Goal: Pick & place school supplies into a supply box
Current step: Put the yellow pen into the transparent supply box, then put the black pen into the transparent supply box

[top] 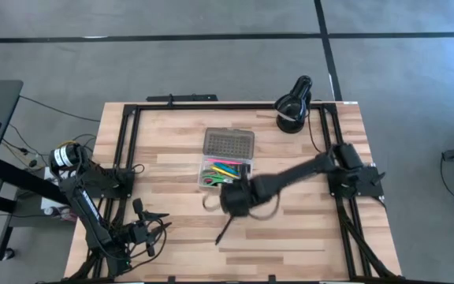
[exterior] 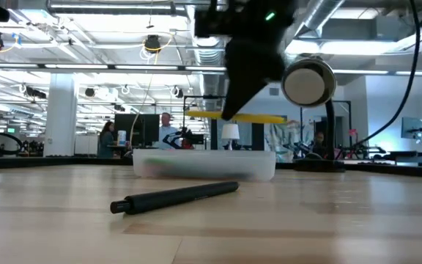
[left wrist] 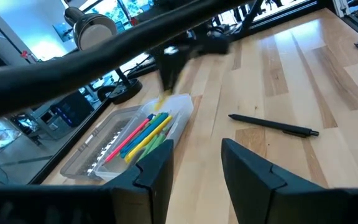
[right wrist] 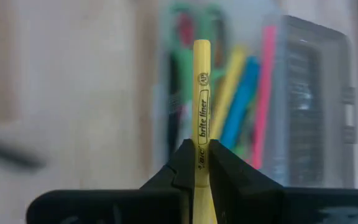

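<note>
A: On the left, the left gripper (top: 150, 229) waits with jaws apart and empty. The thin black pen (top: 224, 232) lies on the wooden table (top: 172, 158).

B: Several supplies fill the clear plastic supply box (top: 227, 162); above it the right gripper (right wrist: 201, 163) pinches a yellow highlighter (right wrist: 201, 112).

Between our right claw (right wrist: 202, 163) fingers we grip a yellow highlighter (right wrist: 201, 99), clamped near its lower part, its printed barrel pointing away from us. Past it lies the clear supply box (right wrist: 309, 93), blurred, holding pink, blue, yellow and green supplies (right wrist: 244, 99). The wooden tabletop (right wrist: 67, 93) spreads beside it.
</note>
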{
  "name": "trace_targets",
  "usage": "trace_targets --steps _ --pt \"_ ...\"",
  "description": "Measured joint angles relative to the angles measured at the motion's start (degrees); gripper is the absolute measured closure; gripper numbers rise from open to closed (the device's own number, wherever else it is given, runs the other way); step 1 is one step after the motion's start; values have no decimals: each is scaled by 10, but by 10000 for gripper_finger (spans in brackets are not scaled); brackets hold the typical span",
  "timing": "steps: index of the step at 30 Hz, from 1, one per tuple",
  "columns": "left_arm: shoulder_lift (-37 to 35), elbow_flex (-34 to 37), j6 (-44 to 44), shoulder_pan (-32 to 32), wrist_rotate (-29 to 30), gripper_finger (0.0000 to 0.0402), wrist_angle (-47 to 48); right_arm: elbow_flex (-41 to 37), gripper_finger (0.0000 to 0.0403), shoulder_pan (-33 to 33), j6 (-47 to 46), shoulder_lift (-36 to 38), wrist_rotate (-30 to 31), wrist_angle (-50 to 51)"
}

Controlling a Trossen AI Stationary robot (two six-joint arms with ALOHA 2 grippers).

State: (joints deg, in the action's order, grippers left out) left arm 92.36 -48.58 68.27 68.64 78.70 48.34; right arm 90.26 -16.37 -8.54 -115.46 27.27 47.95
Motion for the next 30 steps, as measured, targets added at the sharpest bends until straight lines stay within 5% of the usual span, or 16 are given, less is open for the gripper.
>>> trace_targets --steps 11,30 --pt "0 0 -2 0 -3 272 3 0 383 111 40 0 -77 -106" --pt "0 0 -1 0 -9 272 2 0 309 125 -1 -1 -94 -111"
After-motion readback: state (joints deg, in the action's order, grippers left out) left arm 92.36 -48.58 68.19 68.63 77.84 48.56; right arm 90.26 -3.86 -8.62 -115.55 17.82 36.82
